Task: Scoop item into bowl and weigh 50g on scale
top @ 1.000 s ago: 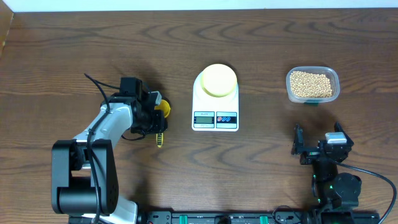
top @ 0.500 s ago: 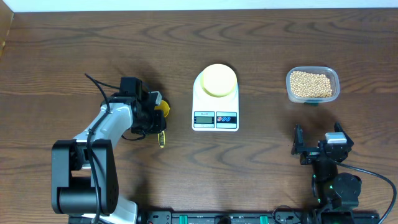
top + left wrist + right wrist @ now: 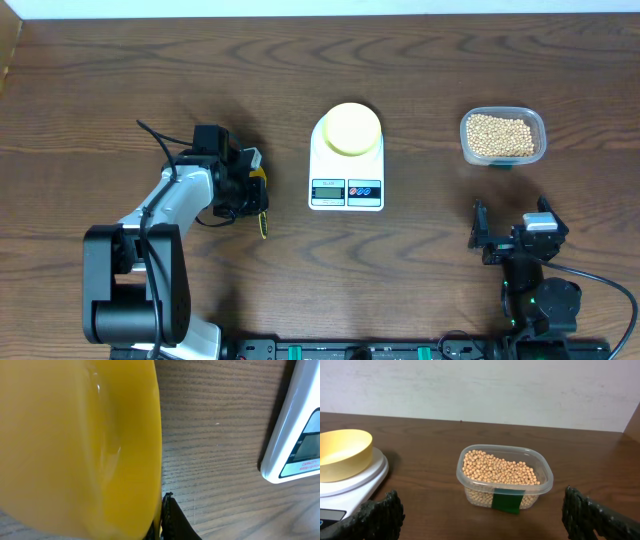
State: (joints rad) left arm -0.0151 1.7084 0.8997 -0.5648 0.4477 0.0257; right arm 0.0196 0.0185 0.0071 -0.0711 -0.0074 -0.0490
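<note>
Brown wood-grain laminate makes up the counter (image 3: 120, 80), which carries one scale (image 3: 346, 185), one bowl (image 3: 351, 128), one tub (image 3: 470, 485) and one scoop (image 3: 263, 178), with two arms at the 6 o'clock edge.

The scale is a white, smooth, rounded rectangle at the centre of the overhead view. It has one small grey display and three coloured buttons along its 6 o'clock edge. The bowl is round, pale yellow and matte, and it sits on the scale's platform toward 12 o'clock.

The tub is clear thin plastic, a rectangle with soft corners and a green label on one wall. It stands well apart from the scale, toward 3 o'clock. It holds the beans (image 3: 500, 471): a heap too many to count, each small, round and tan-beige.

The scoop is bright yellow glossy plastic and lies at 9 o'clock from the scale. The left claw (image 3: 248, 186) is closed on it, and its curved wall fills the left half of the left wrist view. The right claw (image 3: 481, 497) stands wide apart, holding nothing, at 6 o'clock from the tub.
</note>
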